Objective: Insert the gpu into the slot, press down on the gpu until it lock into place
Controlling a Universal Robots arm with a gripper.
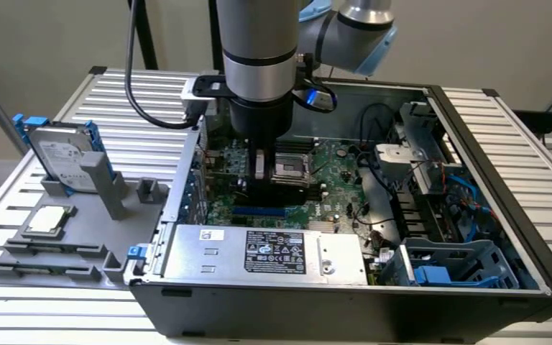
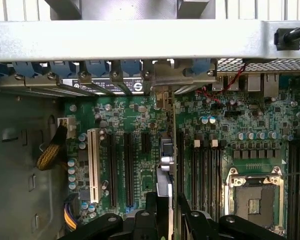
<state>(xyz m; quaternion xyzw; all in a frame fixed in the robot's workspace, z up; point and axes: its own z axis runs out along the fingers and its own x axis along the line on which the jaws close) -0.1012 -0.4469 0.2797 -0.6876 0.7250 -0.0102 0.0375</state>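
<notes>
Metal-bracketed gpu (image 2: 166, 172), clenched edge-on by the gripper (image 2: 166, 216) above the motherboard (image 2: 240, 125), is probably needing squaring with the blue slot (image 1: 259, 213) and even pressing.

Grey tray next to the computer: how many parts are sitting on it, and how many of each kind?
Hard drive: 1
Processor chip: 1
Long dark strips: 2
Total: 4
</notes>
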